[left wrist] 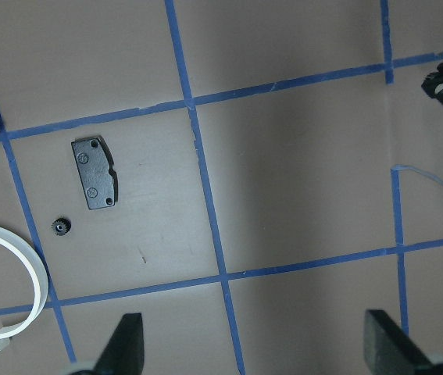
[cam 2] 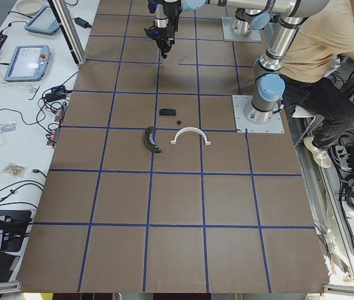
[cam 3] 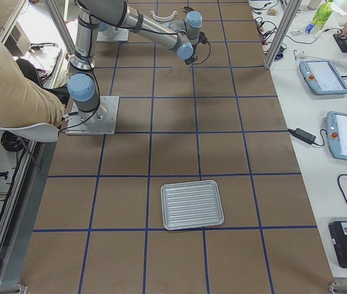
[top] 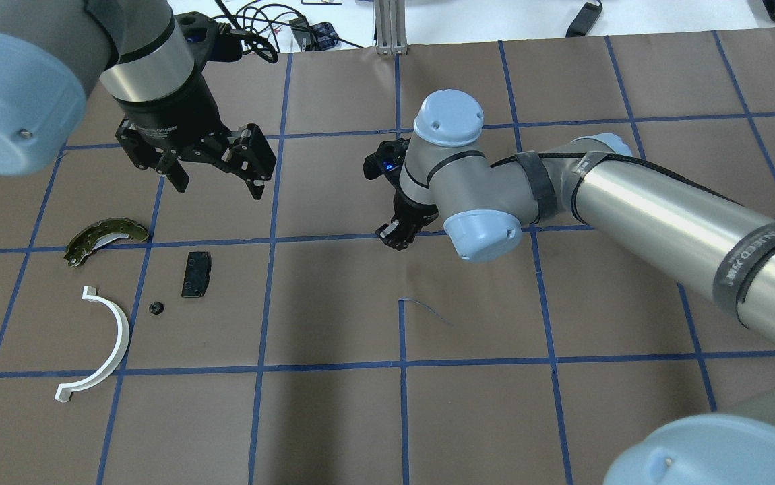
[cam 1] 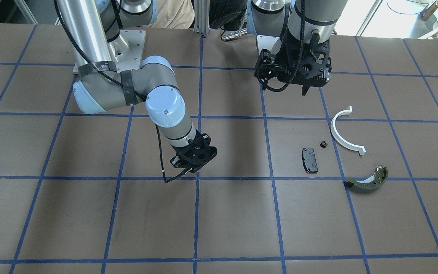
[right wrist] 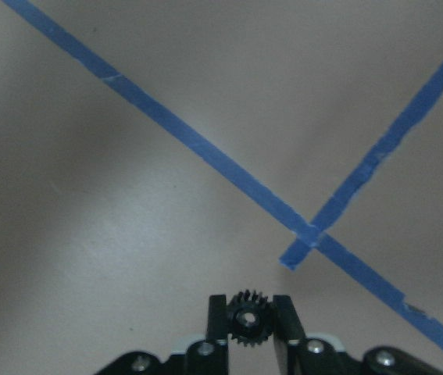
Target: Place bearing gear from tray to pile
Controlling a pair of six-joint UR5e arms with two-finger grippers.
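Brown sheeting crossed by a grid of blue tape is laid over the table [top: 333, 417]. White lettering is printed on the body of the left gripper [top: 219, 188], but no word can be made out. A dark band [top: 755, 263] on the right arm's tube also bears lettering, too skewed to be read.

At the left of the overhead view the pile [top: 120, 313] is spread loosely: an olive-green brake shoe [top: 106, 237], a white half-ring [top: 122, 337], a black pad [top: 196, 273] and, between pad and ring, a small black toothed wheel [top: 156, 308], none touching another. The left gripper is held above the table just beyond these parts, its jaws spread wide with nothing between them.

Towards the middle, the right gripper [top: 395, 239] is pointed down near a tape crossing, well apart from the pile. Its jaws are drawn nearly together, and the bearing gear [right wrist: 246, 319], small, black and toothed, is pinched between the two fingers [right wrist: 217, 316] above the table.

A ribbed metal tray [cam 3: 193, 205] is seen whole only in the exterior right view, well apart from both arms.
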